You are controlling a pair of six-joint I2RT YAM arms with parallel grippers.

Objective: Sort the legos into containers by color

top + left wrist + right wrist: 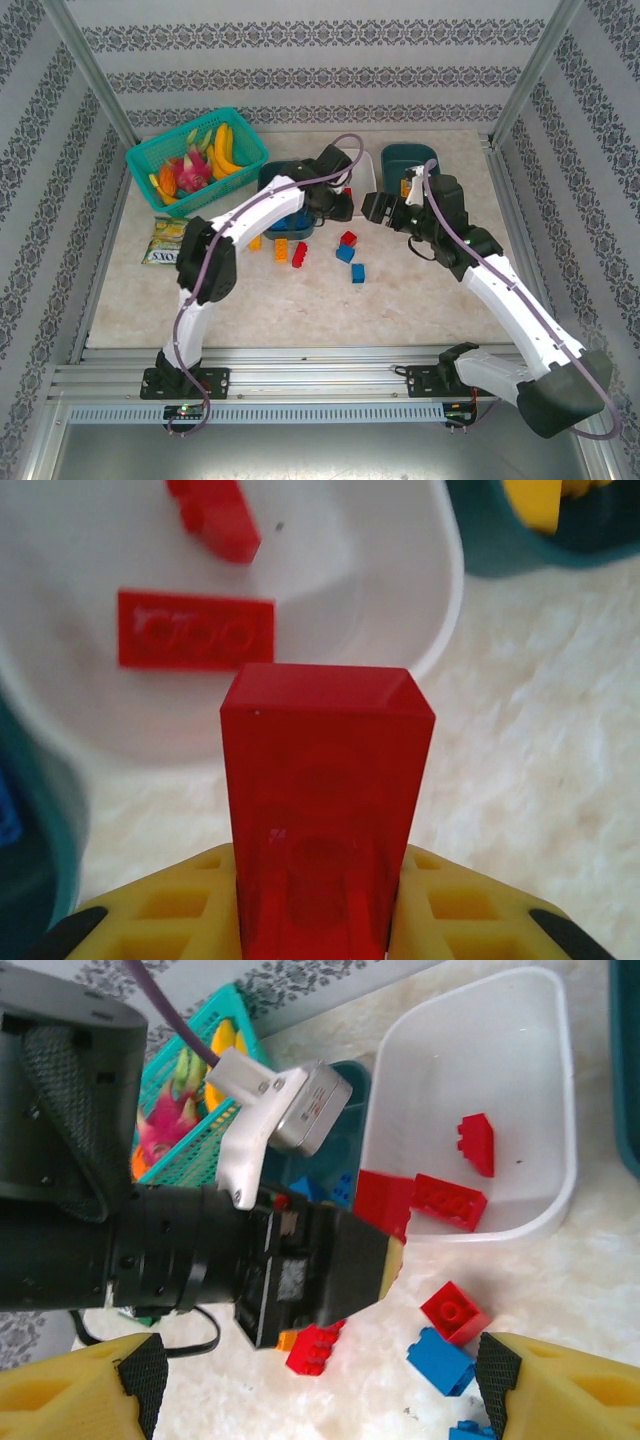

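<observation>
A red brick (pixel 325 800) stands closest, clamped upright between the yellow fingers (pixel 170 915) of the left gripper (pixel 320 890). The gripper hangs low over the table (pixel 300 310), and the brick's far end sits just at the near rim of the white tray (pixel 440 610). At the far left of the table a bright teal mesh basket (pixel 150 165) holds toy fruit (pixel 215 150), and a snack packet (pixel 165 242) lies in front of it. Next comes the left dark teal tray (pixel 270 180) with blue bricks (pixel 340 1188) in it; the arm hides most of it, so their number cannot be told. The white tray, set between the 2 teal ones, holds 2 red pieces: an oblong brick (pixel 195 630) and a smaller sloped brick (pixel 215 520) farther back. The right dark teal tray (pixel 410 160) holds yellow bricks (pixel 535 500). In front of the trays lie loose bricks (pixel 345 253) on the bare table: 2 orange, 2 red and 2 blue. The right gripper (pixel 320 1400) hovers just right of the left one, above the table near the loose pieces, its jaws wide apart and holding nothing.
</observation>
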